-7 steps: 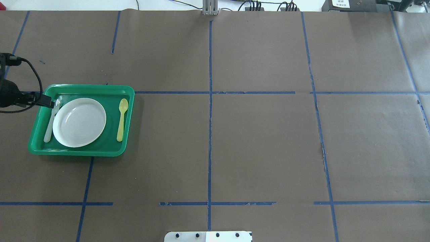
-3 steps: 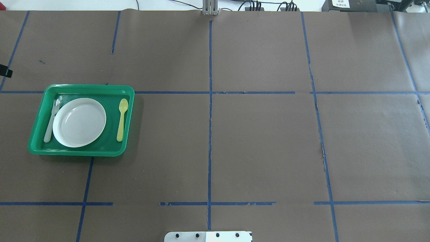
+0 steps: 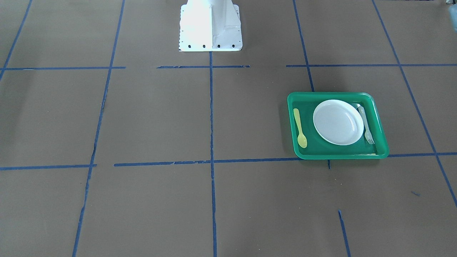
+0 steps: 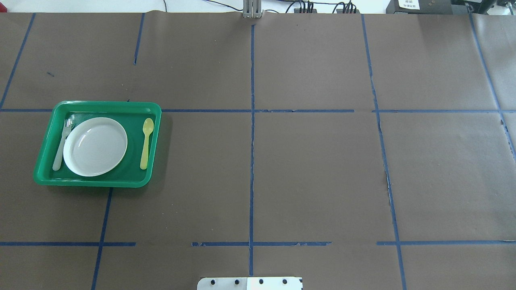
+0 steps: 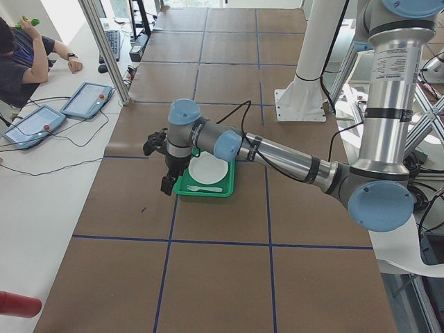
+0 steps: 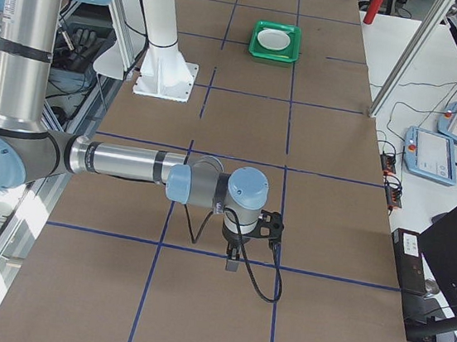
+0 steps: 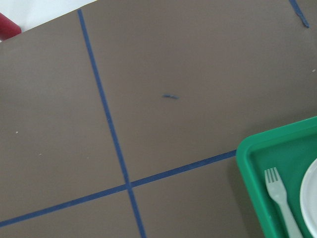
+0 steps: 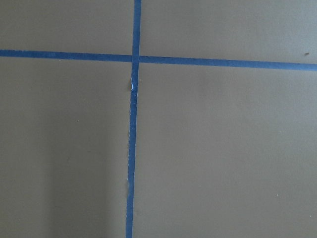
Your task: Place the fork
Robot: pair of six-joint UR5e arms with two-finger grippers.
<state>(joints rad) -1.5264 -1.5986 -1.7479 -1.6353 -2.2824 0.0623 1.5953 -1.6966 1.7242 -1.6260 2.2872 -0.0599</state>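
Fork (image 4: 62, 144) lies in tray (image 4: 96, 104), handle toward robot; nearer left pincer (image 5: 166, 187) (open or closed, cannot tell) hangs off tray's left.

The table (image 4: 314, 173) is showing a matt brown paper covering, with blue tape lines (image 4: 252, 161) fraying roughly in places. The green tray (image 4: 96, 104) is gleaming like glossy plastic. The white plate (image 4: 95, 146) is glinting smoothly; the fork (image 4: 60, 151) is looking like pale translucent plastic, the yellow spoon (image 4: 145, 145) like duller plastic.
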